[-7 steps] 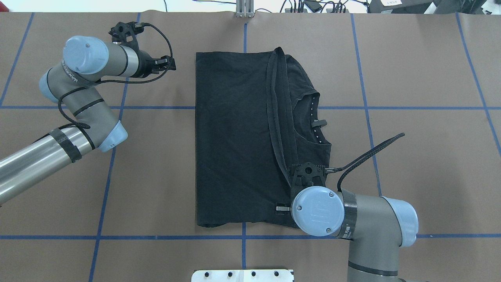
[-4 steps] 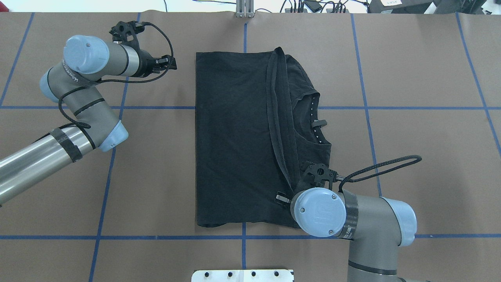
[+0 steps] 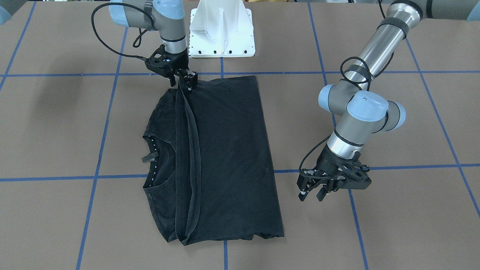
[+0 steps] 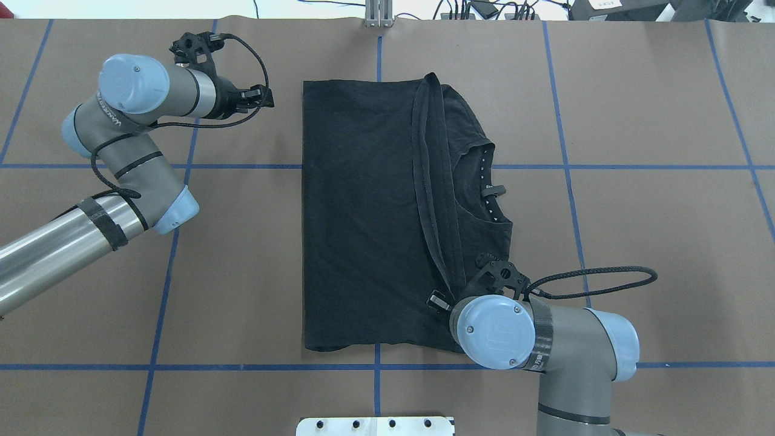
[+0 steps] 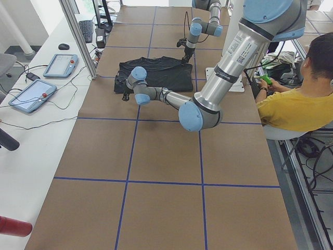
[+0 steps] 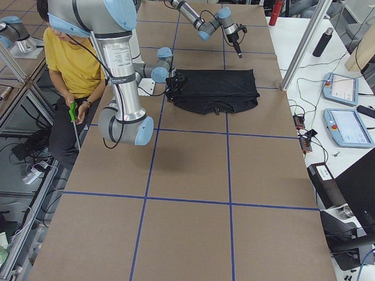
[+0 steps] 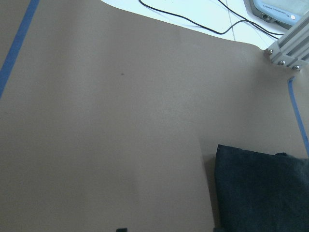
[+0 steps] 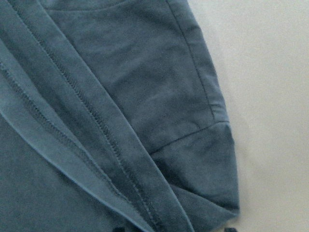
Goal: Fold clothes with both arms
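Black short-sleeved T-shirt (image 4: 363, 212) lies flat on the brown paper bench (image 4: 636, 121), half-folded: the doubled hem band (image 4: 427, 181) is laid across, short of the white-dotted collar (image 4: 487, 194). Right arm (image 4: 569, 351): jaws parted, hem band's end and a sleeve (image 8: 203, 169) directly under the tips, contact unclear. Reads as lining up a corner pinch for the next fold. Left arm (image 4: 133, 121): jaws parted, empty, over bare bench, shirt's corner just beside them. Likely staged to take the matching corner.
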Tool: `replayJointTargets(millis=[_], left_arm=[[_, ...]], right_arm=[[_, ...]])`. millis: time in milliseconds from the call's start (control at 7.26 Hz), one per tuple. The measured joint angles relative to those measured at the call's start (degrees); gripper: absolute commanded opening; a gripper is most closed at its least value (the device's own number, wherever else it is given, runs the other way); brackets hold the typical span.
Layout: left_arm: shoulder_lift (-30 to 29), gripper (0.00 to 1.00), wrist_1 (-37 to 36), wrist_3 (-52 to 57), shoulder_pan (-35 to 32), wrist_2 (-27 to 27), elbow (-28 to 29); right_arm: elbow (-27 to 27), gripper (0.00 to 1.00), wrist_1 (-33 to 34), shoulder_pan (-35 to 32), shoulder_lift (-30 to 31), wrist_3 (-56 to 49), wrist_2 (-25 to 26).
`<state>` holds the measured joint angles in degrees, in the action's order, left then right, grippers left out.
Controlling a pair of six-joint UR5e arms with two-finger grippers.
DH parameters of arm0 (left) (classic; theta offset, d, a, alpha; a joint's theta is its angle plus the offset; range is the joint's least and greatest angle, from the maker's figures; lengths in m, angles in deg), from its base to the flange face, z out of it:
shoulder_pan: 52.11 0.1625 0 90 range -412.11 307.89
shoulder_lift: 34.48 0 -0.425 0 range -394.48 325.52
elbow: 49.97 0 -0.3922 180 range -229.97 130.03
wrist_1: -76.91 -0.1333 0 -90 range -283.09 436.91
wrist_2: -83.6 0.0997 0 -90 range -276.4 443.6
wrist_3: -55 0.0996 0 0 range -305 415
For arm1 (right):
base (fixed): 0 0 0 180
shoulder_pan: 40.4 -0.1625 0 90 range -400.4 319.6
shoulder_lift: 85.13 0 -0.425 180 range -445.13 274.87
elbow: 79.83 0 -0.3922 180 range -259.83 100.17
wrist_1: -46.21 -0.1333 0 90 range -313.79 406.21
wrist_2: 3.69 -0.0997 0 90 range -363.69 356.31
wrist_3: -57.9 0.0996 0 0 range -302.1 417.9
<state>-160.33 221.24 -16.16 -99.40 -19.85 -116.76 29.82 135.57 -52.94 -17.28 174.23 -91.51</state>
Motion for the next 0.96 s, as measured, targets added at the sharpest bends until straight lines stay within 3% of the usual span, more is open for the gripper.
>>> replayJointTargets(millis=[964], left_arm=[[0.06,0.67,0.07,-0.03,0.0,0.0,-0.09]], right_arm=[[-0.11,0.73,-0.06,-0.1,1.47,3.85,0.45]])
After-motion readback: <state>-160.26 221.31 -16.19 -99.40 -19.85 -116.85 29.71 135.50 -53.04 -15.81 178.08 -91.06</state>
